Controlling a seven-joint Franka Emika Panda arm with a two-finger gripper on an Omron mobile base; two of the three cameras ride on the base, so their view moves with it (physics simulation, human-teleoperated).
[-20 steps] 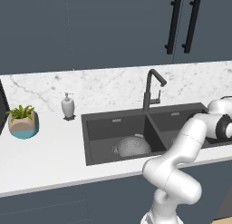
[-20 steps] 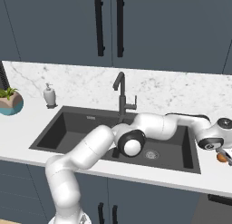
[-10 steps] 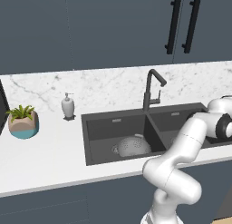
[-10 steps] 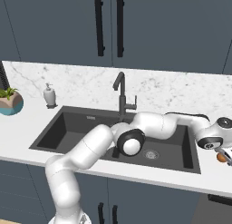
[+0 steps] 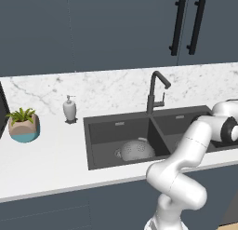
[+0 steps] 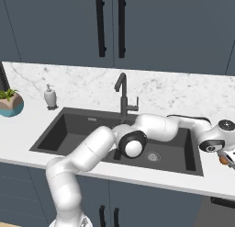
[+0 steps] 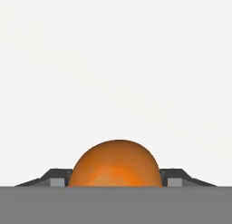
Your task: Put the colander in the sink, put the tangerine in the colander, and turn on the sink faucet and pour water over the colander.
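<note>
Looking along the hand, we see the tangerine [image 7: 117, 164] sitting squarely between the two dark fingers [image 7: 53, 177], one tip pressed close on each side at nine and three o'clock, so the gripper [image 7: 117, 180] looks narrowed right onto the fruit; whether the pads truly bite it or merely flank it, we cannot tell. Behind the fruit lies pale marbled counter. From the right base camera we catch the arm stretched far out to three o'clock, past the sink [image 6: 59, 125], with the gripper [image 6: 225, 158] down at the countertop [image 6: 183, 95] edge and a sliver of orange, the tangerine [image 6: 223, 160], showing at it. The colander [image 5: 137, 149] already rests in the left basin of the sink [image 5: 100, 131], upright, near the divider, at about six o'clock from the sink faucet [image 5: 155, 91], whose spout angles toward the other basin. Off at nine o'clock we spot a white soap dispenser [image 5: 69, 109] and, beyond it, a potted plant [image 5: 23, 125] on the counter.
</note>
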